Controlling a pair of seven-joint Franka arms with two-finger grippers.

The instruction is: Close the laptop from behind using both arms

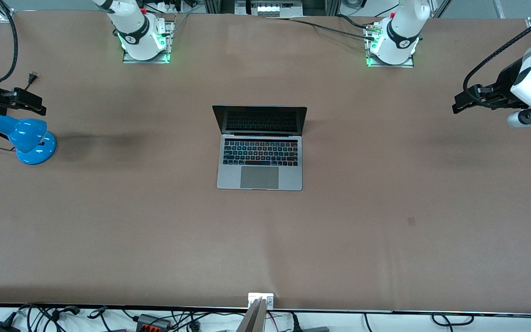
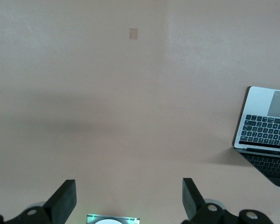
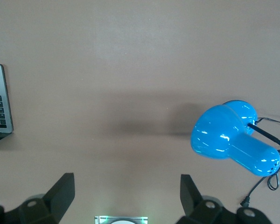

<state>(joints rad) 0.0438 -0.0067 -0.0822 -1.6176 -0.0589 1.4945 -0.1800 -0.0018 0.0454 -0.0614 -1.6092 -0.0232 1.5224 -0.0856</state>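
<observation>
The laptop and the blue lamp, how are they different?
The laptop is silver-grey with black keys; the blue lamp is shiny bright blue. The laptop is flat and boxy, lid open and screen dark; the lamp is rounded, with a dome head on a round base. The laptop sits mid-table; the lamp stands at the right arm's end, beside the right gripper. Both rest on the brown table, untouched.

The front camera looks down from high across the table (image 1: 155, 240), while each wrist camera faces straight down past its own fingertips, all sharing the laptop (image 1: 260, 147).
</observation>
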